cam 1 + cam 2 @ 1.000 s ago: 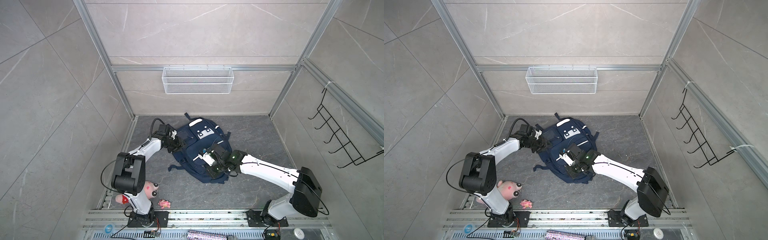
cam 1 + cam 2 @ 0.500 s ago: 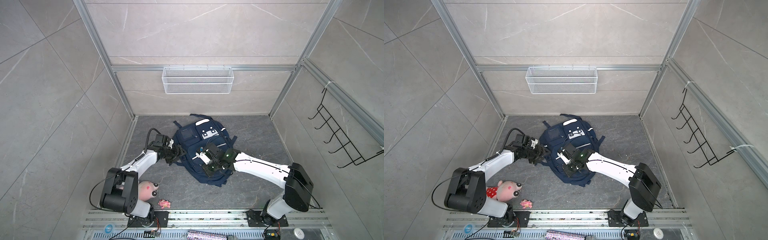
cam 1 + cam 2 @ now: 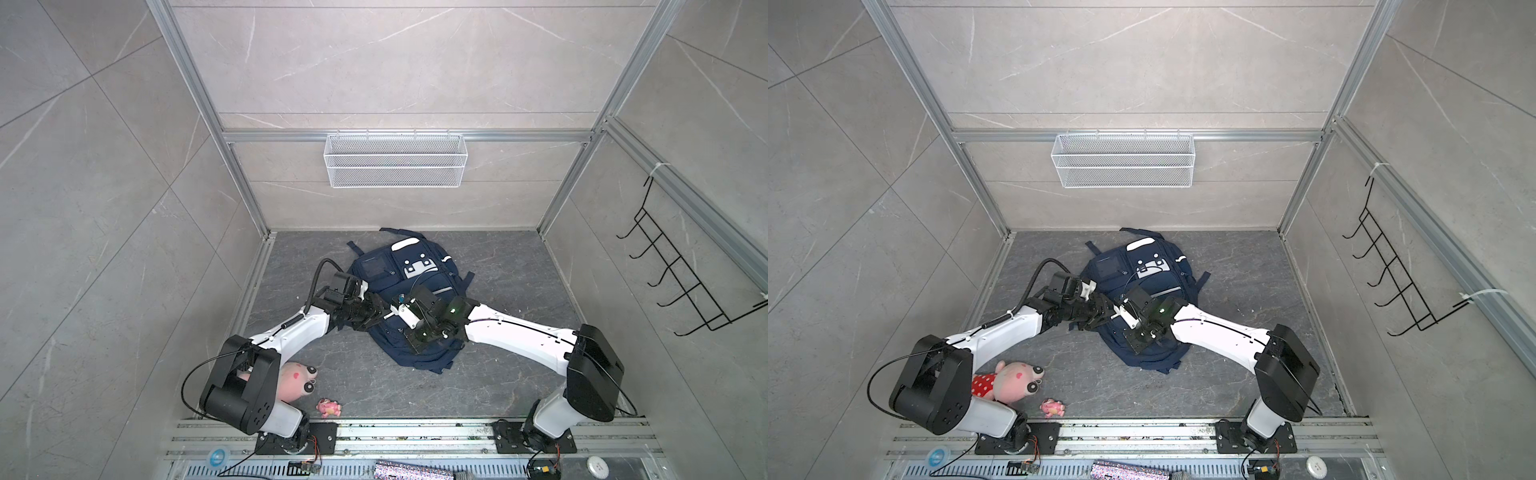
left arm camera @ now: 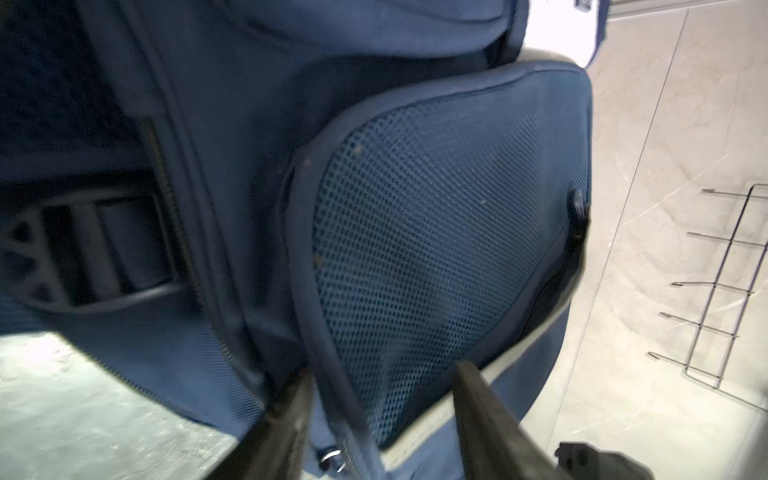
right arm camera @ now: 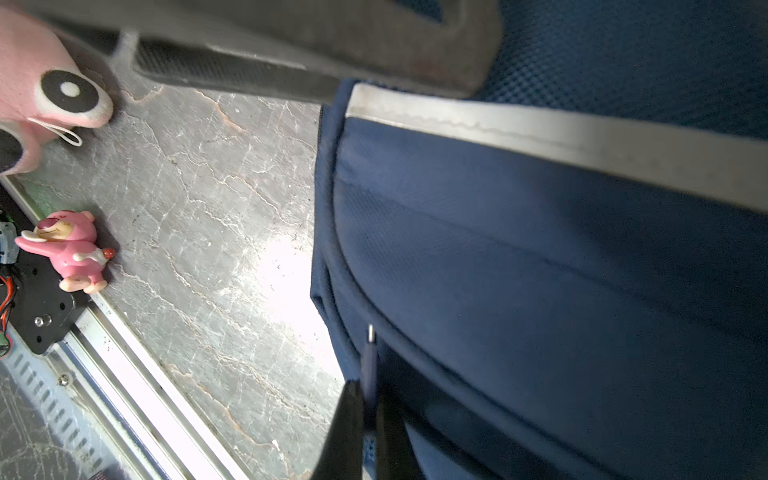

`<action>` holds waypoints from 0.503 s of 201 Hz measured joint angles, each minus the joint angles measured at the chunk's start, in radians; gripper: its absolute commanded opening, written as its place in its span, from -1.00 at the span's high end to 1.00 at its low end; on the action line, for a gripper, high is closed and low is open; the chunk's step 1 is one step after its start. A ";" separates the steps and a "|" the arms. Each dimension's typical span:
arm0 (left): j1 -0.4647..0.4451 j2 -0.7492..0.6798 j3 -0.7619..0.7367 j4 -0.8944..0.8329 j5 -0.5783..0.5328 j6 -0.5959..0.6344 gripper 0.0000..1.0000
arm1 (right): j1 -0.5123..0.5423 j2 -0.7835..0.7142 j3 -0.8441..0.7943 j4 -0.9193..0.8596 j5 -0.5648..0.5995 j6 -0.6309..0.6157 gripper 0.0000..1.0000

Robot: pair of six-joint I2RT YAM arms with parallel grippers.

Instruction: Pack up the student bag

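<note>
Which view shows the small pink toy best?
The right wrist view: the small pink toy is near and sharp, face visible. In both top views it is only a tiny pink spot. The left wrist view misses it.

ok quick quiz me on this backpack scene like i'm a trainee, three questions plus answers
1. True or false: the right hand stands wide open.
2. Where does the wire basket hang? A) back wall B) right wall C) floor rail
3. How many pink toys lie on the floor outside the student bag?
Key: 1 false, it is shut on a zip pull. 2 A. 3 two: a plush toy and a small figurine.
</note>
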 measured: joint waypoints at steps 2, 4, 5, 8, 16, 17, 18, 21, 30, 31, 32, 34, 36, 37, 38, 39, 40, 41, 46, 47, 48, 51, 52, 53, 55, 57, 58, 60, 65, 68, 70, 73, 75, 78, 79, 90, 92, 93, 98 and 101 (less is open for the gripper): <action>0.000 0.002 0.000 0.002 0.000 -0.005 0.22 | 0.000 0.000 0.000 0.000 0.001 0.000 1.00; 0.000 0.003 0.000 0.003 -0.002 -0.005 0.25 | 0.000 0.000 0.000 0.000 0.002 0.000 1.00; 0.000 0.005 0.000 0.003 -0.002 -0.006 0.27 | 0.000 0.000 0.000 0.000 0.002 0.000 1.00; 0.000 0.006 0.000 0.006 -0.002 -0.010 0.32 | 0.000 0.000 0.000 0.000 0.003 0.000 1.00; 0.000 0.013 -0.001 0.011 -0.002 -0.018 0.44 | 0.000 0.000 0.000 0.000 0.010 0.000 1.00; 0.000 0.014 -0.001 0.010 -0.002 -0.018 0.46 | 0.000 0.000 0.000 0.000 0.010 0.001 1.00; 0.000 0.015 -0.001 0.011 -0.002 -0.018 0.47 | 0.000 0.000 0.000 0.000 0.011 0.001 1.00; 0.001 0.017 -0.002 0.013 -0.002 -0.024 0.51 | 0.000 0.000 0.000 0.001 0.013 0.001 1.00; 0.002 0.024 -0.002 0.022 -0.003 -0.029 0.62 | 0.000 0.000 0.000 0.001 0.021 0.004 1.00; 0.002 0.024 -0.002 0.022 -0.003 -0.028 0.63 | 0.000 0.000 0.000 0.001 0.022 0.005 1.00; 0.002 0.025 -0.002 0.026 -0.003 -0.029 0.64 | 0.000 0.000 0.000 0.001 0.023 0.005 1.00; 0.002 0.026 -0.002 0.027 -0.003 -0.032 0.66 | 0.000 0.000 0.000 0.000 0.025 0.005 1.00; 0.002 0.027 -0.002 0.030 -0.003 -0.032 0.69 | 0.000 -0.001 0.000 0.000 0.026 0.008 1.00; 0.002 0.027 -0.002 0.032 -0.003 -0.032 0.71 | 0.000 -0.001 0.000 0.000 0.027 0.007 1.00; 0.002 0.027 -0.002 0.033 -0.002 -0.032 0.72 | 0.000 -0.001 0.000 0.000 0.028 0.007 1.00; 0.002 0.027 -0.002 0.035 -0.003 -0.033 0.74 | 0.000 -0.001 0.000 0.000 0.028 0.008 1.00; 0.002 0.027 -0.002 0.035 -0.003 -0.034 0.76 | 0.000 -0.001 0.000 0.000 0.029 0.008 1.00; 0.002 0.027 -0.002 0.035 -0.003 -0.036 0.78 | 0.000 -0.001 0.000 0.000 0.030 0.008 1.00; 0.002 0.027 -0.002 0.040 -0.003 -0.036 0.87 | 0.000 -0.001 0.000 0.000 0.034 0.009 1.00; 0.002 0.027 -0.002 0.040 -0.003 -0.040 0.89 | 0.000 -0.002 0.000 0.000 0.035 0.009 1.00; 0.002 0.027 -0.002 0.040 -0.002 -0.042 0.91 | 0.000 -0.002 0.000 0.000 0.036 0.010 1.00; 0.002 0.027 -0.002 0.043 -0.002 -0.040 0.97 | 0.000 -0.002 -0.001 0.000 0.039 0.011 1.00; 0.002 0.027 -0.002 0.043 -0.002 -0.040 0.99 | 0.000 -0.002 -0.001 0.000 0.039 0.011 1.00; 0.002 0.027 -0.002 0.044 -0.002 -0.040 1.00 | 0.000 -0.003 -0.001 0.000 0.039 0.012 1.00; 0.002 0.027 -0.002 0.045 -0.002 -0.043 1.00 | 0.000 -0.003 -0.001 0.000 0.042 0.013 1.00; 0.002 0.027 -0.002 0.045 -0.002 -0.040 1.00 | 0.000 -0.003 -0.001 0.000 0.043 0.014 1.00; 0.002 0.027 -0.002 0.047 -0.002 -0.039 1.00 | 0.000 -0.004 -0.001 0.000 0.044 0.015 1.00; 0.002 0.027 -0.002 0.047 -0.002 -0.042 1.00 | 0.000 -0.005 -0.002 0.000 0.045 0.015 1.00; 0.002 0.027 -0.002 0.048 -0.002 -0.041 1.00 | 0.000 -0.008 -0.003 0.000 0.048 0.018 1.00; 0.002 0.027 -0.002 0.049 -0.002 -0.041 1.00 | 0.000 -0.010 -0.005 0.000 0.051 0.019 1.00; 0.002 0.027 -0.002 0.050 -0.002 -0.040 1.00 | 0.000 -0.012 -0.006 0.000 0.053 0.021 1.00; 0.002 0.027 -0.002 0.050 -0.002 -0.040 1.00 | 0.000 -0.014 -0.008 0.000 0.055 0.024 1.00; 0.002 0.027 -0.002 0.050 -0.002 -0.040 1.00 | 0.000 -0.017 -0.010 0.000 0.057 0.024 1.00; 0.002 0.027 -0.002 0.051 -0.002 -0.040 1.00 | 0.000 -0.020 -0.011 0.000 0.060 0.026 1.00; 0.002 0.027 -0.002 0.051 -0.002 -0.040 1.00 | 0.000 -0.021 -0.012 0.000 0.061 0.026 1.00; 0.003 0.027 -0.002 0.051 -0.001 -0.040 1.00 | 0.000 -0.036 -0.021 0.000 0.069 0.030 1.00; 0.004 0.027 -0.002 0.051 -0.001 -0.040 1.00 | 0.000 -0.038 -0.022 0.000 0.070 0.031 1.00; 0.005 0.027 -0.002 0.051 -0.002 -0.040 1.00 | -0.001 -0.039 -0.023 0.000 0.070 0.031 1.00; 0.009 0.027 -0.002 0.051 -0.001 -0.039 1.00 | -0.001 -0.045 -0.026 0.000 0.073 0.033 1.00; 0.010 0.027 -0.002 0.052 0.000 -0.039 1.00 | -0.001 -0.050 -0.027 0.000 0.076 0.034 1.00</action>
